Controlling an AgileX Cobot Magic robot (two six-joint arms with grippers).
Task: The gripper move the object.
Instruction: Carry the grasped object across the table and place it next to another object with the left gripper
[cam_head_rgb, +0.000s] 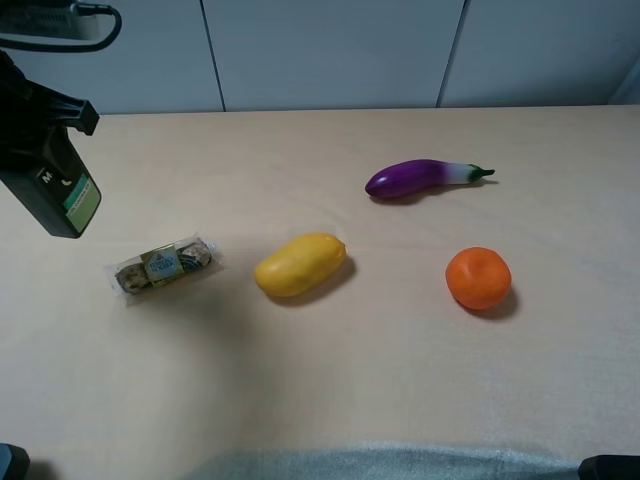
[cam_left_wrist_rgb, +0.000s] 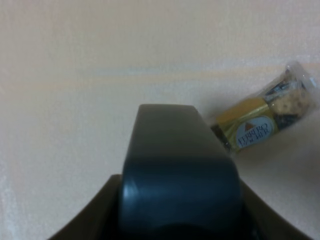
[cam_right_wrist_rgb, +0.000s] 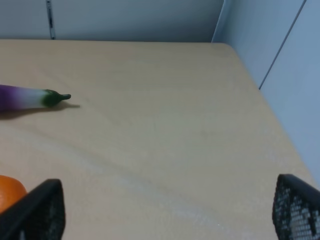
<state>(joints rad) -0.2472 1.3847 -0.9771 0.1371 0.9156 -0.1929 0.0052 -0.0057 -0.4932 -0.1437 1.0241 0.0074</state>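
Note:
The dark green-black pump bottle (cam_head_rgb: 60, 195) with a green label hangs tilted in the air over the table's far left, above and left of the foil chocolate pack. My left gripper (cam_head_rgb: 35, 120) is shut on its upper part. In the left wrist view the bottle's dark body (cam_left_wrist_rgb: 180, 165) fills the middle between the fingers (cam_left_wrist_rgb: 85, 217), well above the table. My right gripper (cam_right_wrist_rgb: 165, 215) is open and empty, high over the table's right side, its two fingertips (cam_right_wrist_rgb: 35, 210) wide apart.
A foil-wrapped chocolate pack (cam_head_rgb: 165, 265) lies under and right of the bottle and also shows in the left wrist view (cam_left_wrist_rgb: 265, 120). A yellow mango (cam_head_rgb: 300, 265), an orange (cam_head_rgb: 478, 277) and a purple eggplant (cam_head_rgb: 420, 177) lie mid-table. The wall runs behind the table's far edge.

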